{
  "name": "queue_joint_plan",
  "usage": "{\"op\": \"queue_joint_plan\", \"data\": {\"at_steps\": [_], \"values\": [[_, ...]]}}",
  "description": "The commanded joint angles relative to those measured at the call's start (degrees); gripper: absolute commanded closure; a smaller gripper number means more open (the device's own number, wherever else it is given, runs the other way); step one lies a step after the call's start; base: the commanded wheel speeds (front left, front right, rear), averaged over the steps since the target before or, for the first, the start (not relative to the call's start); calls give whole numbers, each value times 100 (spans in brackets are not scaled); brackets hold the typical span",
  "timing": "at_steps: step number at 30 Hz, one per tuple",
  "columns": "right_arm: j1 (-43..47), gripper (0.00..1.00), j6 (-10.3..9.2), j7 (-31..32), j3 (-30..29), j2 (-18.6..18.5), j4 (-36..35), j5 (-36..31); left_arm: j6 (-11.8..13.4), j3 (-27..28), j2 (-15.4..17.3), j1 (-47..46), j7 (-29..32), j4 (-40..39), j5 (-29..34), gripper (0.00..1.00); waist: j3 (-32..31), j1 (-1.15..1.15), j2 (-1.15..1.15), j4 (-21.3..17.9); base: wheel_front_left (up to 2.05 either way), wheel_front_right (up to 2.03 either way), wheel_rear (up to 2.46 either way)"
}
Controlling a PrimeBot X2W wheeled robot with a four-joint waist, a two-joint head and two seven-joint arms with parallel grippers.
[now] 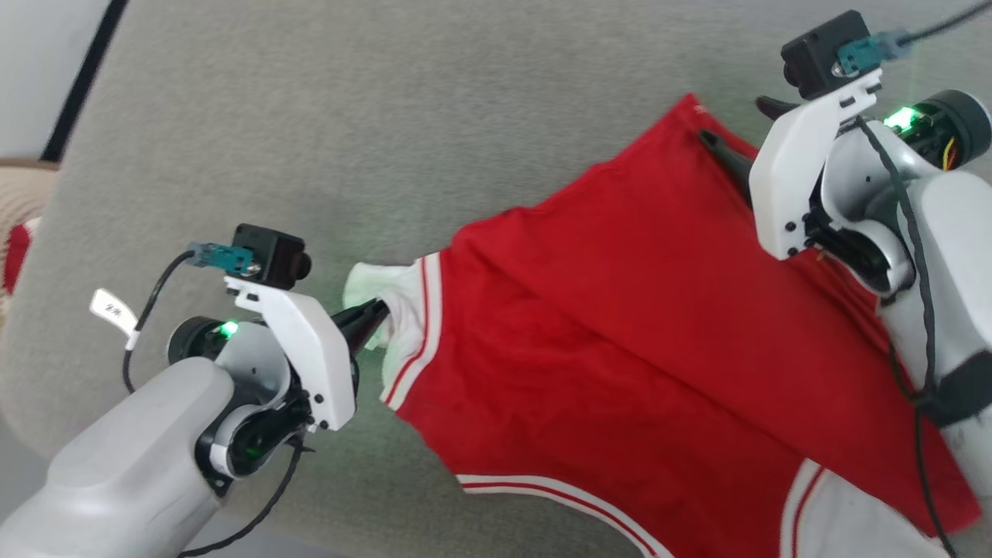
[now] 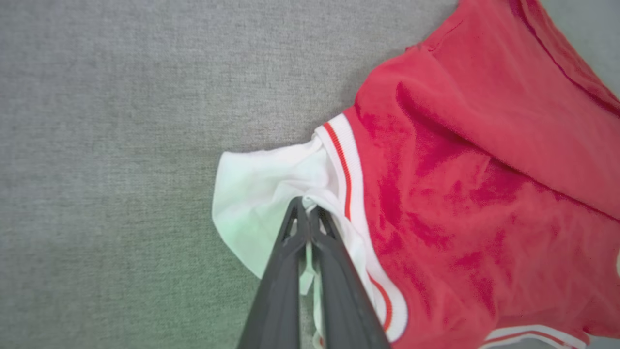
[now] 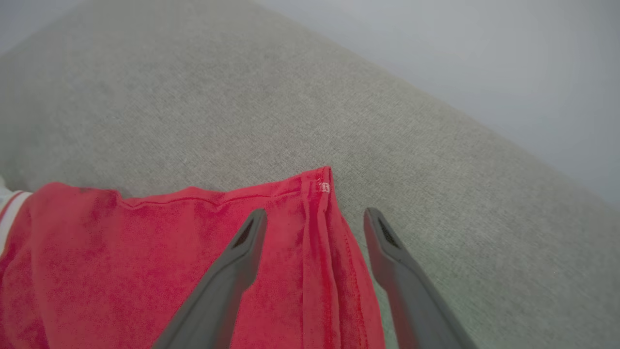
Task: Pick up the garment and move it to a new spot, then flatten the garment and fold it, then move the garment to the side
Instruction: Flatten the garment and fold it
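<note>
Left tool (image 1: 378, 314), lower left, clenched on white sleeve (image 2: 256, 189) of shirt (image 1: 620, 325), likely anchoring it for flattening. Right tool (image 3: 315, 220), upper right, released, straddling red hem corner (image 3: 322, 186). Shirt lies centre-right on grey cloth surface (image 1: 310, 116).

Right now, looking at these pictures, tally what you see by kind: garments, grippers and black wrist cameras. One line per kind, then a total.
Garments: 1, the garment, red with white sleeves
Grippers: 2, the left gripper shut on the garment, the right gripper open
Wrist cameras: 2, the left wrist camera and the right wrist camera
Total: 5
</note>
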Motion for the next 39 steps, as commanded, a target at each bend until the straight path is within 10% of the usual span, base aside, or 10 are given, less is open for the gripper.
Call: {"op": "queue_joint_plan", "data": {"at_steps": [1,16,17,18,39], "values": [[-196,0,-4,82,154,-75,296,67,-59,-22,-83,-94,-11,57,24,100,111,0,0,246,0,0,0],[-790,0,-5,1863,1946,-454,2432,1042,-387,-113,-471,-268,-80,562,20,100,314,0,0,666,0,0,0],[-796,32,-4,2010,2046,-492,2512,1105,-419,-112,-482,-268,-82,610,10,100,306,0,0,663,0,0,0],[-841,100,-3,2034,2139,-529,2529,1128,-436,-118,-484,-272,-69,651,-1,100,292,0,0,653,0,0,0],[-1854,100,-9,427,1877,-1167,1277,1696,-260,204,705,-2094,1389,608,341,100,-718,0,0,-500,0,0,0]]}}
